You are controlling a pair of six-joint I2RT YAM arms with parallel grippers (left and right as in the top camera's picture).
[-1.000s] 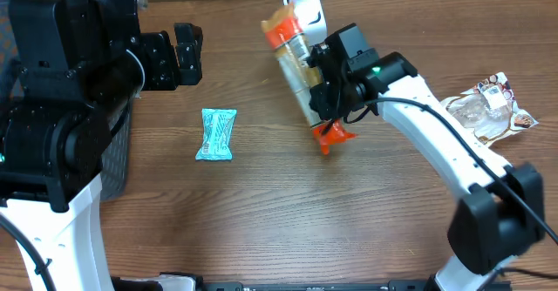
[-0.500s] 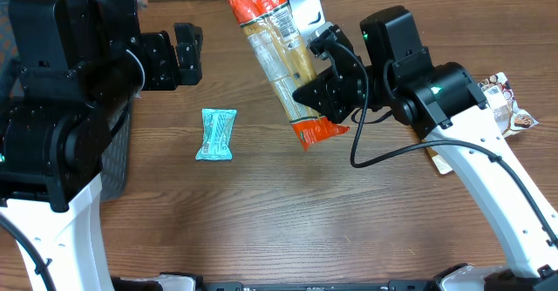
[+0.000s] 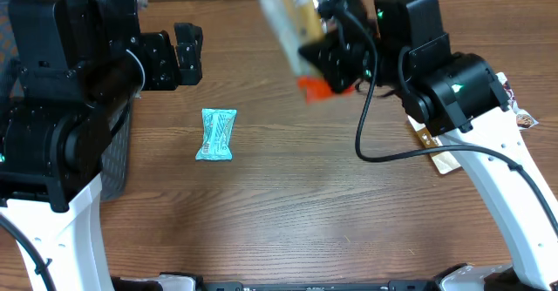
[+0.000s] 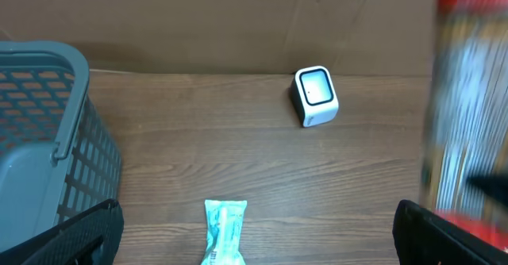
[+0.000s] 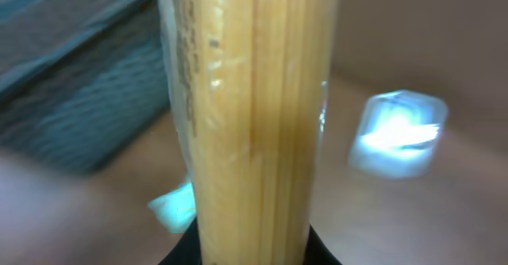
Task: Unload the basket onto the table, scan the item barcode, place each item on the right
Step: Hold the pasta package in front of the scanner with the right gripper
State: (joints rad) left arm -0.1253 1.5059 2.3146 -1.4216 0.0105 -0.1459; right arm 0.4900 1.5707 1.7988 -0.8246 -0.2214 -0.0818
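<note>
Spaghetti packet, motion-blurred and cut off by the frame's top edge, is held aloft over the surface by the nearly closed right gripper; scanner largely hidden overhead. Left gripper gapes empty.

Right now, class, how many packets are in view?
3: pasta in the right gripper, teal packet on the table, third packet mostly behind the right arm; more may be hidden.

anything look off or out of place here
Nothing looks spilled or damaged. The only unusual thing is the spaghetti pack, held tilted in the air by the right gripper and blurred, so its condition is hard to judge. The teal packet lies flat on the table; the scanner stands upright.
</note>
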